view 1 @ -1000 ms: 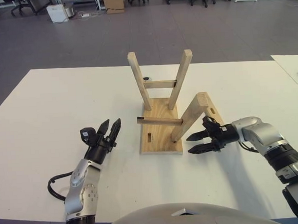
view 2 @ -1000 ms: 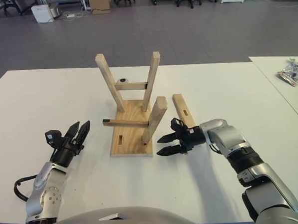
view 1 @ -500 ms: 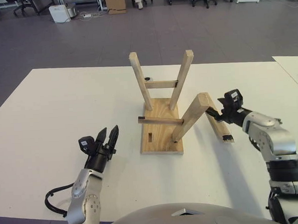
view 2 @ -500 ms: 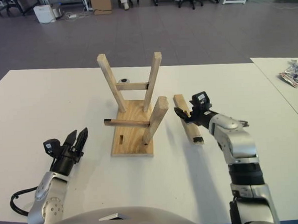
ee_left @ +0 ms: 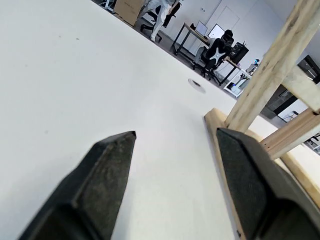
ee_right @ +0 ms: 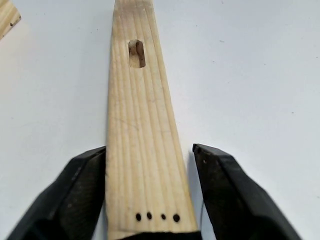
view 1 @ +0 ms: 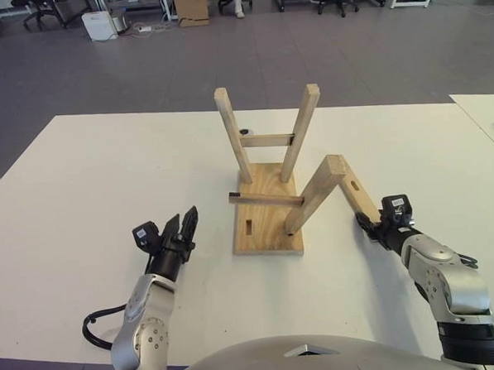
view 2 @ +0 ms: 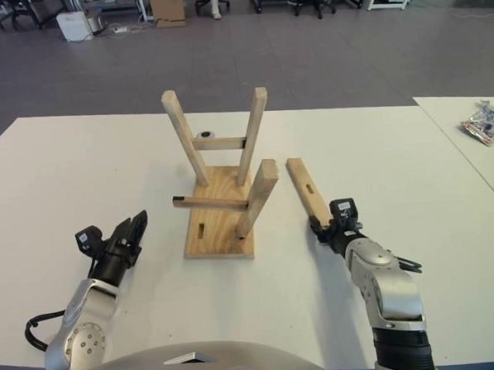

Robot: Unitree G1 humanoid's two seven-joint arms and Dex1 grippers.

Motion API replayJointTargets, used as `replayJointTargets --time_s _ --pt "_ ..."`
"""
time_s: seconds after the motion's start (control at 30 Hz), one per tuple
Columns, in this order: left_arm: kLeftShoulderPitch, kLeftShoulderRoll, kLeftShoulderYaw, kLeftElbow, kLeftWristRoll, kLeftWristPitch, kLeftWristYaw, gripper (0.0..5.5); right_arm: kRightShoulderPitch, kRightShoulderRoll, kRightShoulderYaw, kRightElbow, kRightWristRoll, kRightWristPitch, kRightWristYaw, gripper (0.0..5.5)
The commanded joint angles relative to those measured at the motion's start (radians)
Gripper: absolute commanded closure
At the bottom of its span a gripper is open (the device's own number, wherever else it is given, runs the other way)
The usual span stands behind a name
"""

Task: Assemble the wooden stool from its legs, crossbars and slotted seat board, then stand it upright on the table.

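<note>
- I see my right tool [ee_right: 148, 152] spread open, straddling the near end of the loose leg [view 2: 303, 186], which lies flat on the counter [view 1: 106, 176] right of the seat board [view 1: 266, 234].
- My left tool [view 1: 184, 216] gapes open left of it.

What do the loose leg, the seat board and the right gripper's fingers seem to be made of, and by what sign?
Loose leg: pale, unpainted wood, apparently softwood; straight grain lines run its length. Seat board: the same bare light wood, faint grain. Right gripper fingers: black, dull, likely plastic or rubber; faintly textured surface.
</note>
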Motion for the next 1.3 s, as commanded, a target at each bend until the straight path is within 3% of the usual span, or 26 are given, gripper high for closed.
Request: replayJointTargets --time_s 0.03,0.13,0.27,0.4,0.53,0.73,1.0,1.3 --pt "-0.051 0.027 0.049 0.012 -0.029 0.077 0.055 2.54 -0.004 0.035 -0.008 0.058 0.007 0.005 -0.006 3.21" --pt "-0.123 0.067 0.101 0.061 0.050 0.097 0.153 2.54 -0.064 0.076 -0.038 0.075 0.050 -0.055 0.010 3.43" --pt "-0.279 0.159 0.209 0.048 -0.028 0.110 0.126 2.54 -0.382 0.035 -0.159 0.211 0.124 -0.217 0.044 3.43" --pt "-0.538 0.344 0.336 -0.021 -0.412 0.222 -0.047 2.54 -0.764 -0.041 -0.258 0.232 0.449 -0.149 0.265 3.43" --pt "-0.794 0.478 0.285 -0.092 -0.741 0.344 -0.169 2.54 -0.984 -0.081 -0.224 0.216 0.793 0.078 0.467 3.43" --pt "-0.968 0.556 0.247 -0.043 -1.051 0.404 -0.214 2.54 -1.025 -0.102 -0.095 0.230 0.997 0.299 0.648 3.43" --pt "-0.956 0.599 0.216 -0.028 -1.123 0.420 -0.227 2.54 -1.039 -0.192 0.004 0.254 0.926 0.302 0.837 3.43" --pt "-0.946 0.592 0.181 -0.042 -1.067 0.404 -0.223 2.54 -1.023 -0.214 0.073 0.215 0.869 0.285 0.914 3.43"
